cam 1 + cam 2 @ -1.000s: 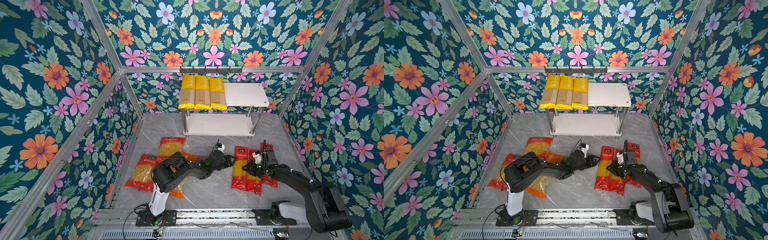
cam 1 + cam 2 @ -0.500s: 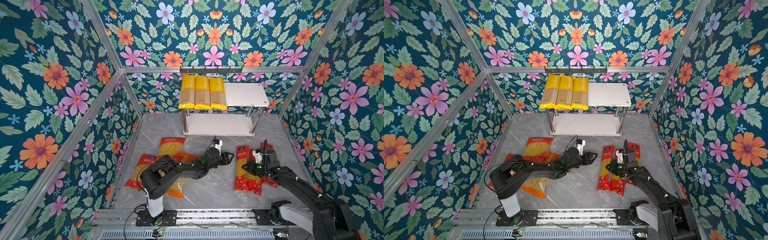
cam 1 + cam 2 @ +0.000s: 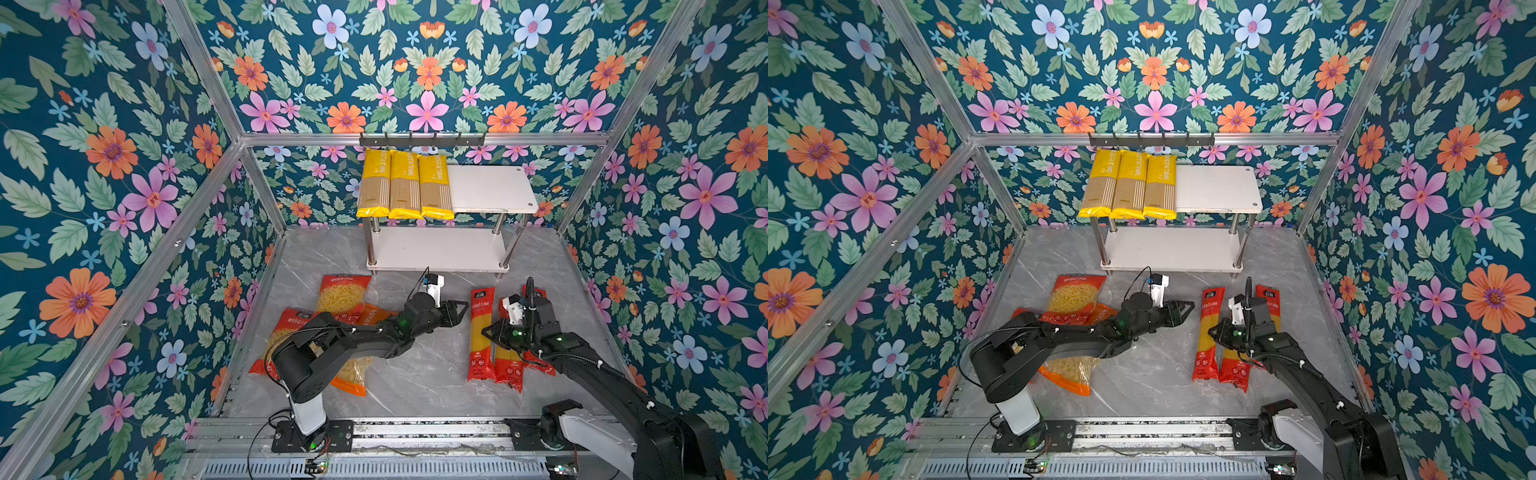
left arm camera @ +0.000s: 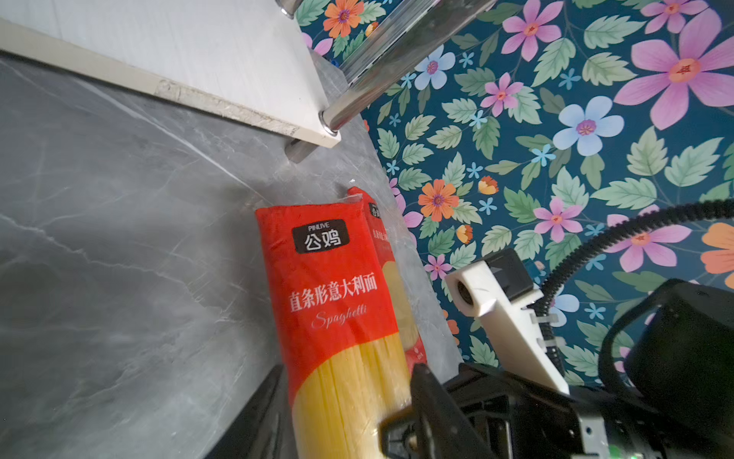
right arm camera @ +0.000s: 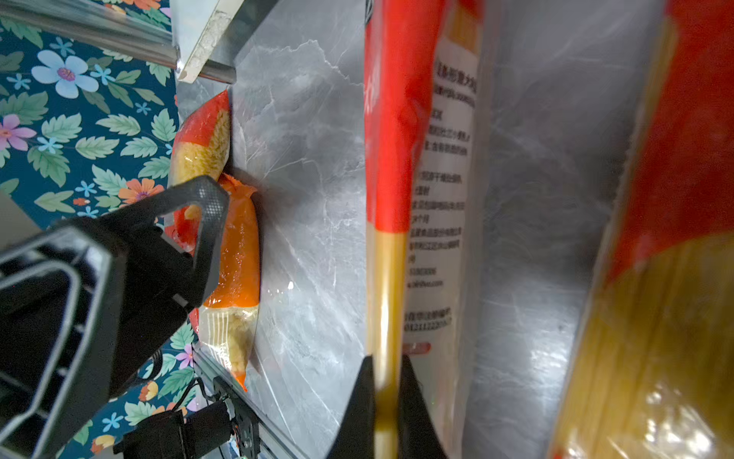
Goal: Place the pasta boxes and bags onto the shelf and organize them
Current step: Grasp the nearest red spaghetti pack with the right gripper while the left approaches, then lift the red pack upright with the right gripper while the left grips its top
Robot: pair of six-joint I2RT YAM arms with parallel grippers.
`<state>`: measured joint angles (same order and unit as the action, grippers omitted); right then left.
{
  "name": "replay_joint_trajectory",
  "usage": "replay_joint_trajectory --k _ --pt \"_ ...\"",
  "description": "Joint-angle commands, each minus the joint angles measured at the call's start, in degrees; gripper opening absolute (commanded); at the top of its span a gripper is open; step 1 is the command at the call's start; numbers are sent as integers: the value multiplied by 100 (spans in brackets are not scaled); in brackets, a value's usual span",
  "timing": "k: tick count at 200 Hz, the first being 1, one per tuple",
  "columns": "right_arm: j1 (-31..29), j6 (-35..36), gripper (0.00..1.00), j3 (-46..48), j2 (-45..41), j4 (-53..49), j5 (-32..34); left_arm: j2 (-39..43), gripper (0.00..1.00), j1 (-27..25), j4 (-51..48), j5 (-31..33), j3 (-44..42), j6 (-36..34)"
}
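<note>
Three long yellow pasta packs lie side by side on the left of the shelf's top board. On the grey floor lie three long red spaghetti packs. The leftmost one is tipped on edge, with my right gripper shut on its thin side. My left gripper is open, its fingers just short of that pack. Two red macaroni bags and an orange one lie at the left, partly under my left arm.
The shelf's lower board is bare and stands just behind both grippers. A black hook rail hangs on the back wall above the shelf. Flowered walls close in the sides. A metal rail runs along the front.
My right gripper has shut on the edge of the leftmost red spaghetti pack and tipped it up. My left gripper has risen beside that pack.
</note>
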<state>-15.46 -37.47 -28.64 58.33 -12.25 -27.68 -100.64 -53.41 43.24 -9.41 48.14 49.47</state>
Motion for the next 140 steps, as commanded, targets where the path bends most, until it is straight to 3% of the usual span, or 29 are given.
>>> replay_joint_trajectory --k 1,66,100,140 --pt "-191 55 0 -139 -65 348 12 184 53 71 163 -18 -69 -258" --pt "-332 320 0 -270 -379 370 -124 1135 56 561 -73 -144 -540 -708" --pt "-867 860 0 -522 -765 256 89 1816 67 736 -175 -198 -884 -1223" --pt "-1100 877 0 -546 -816 763 -162 2458 77 944 -234 -355 -1259 -1545"
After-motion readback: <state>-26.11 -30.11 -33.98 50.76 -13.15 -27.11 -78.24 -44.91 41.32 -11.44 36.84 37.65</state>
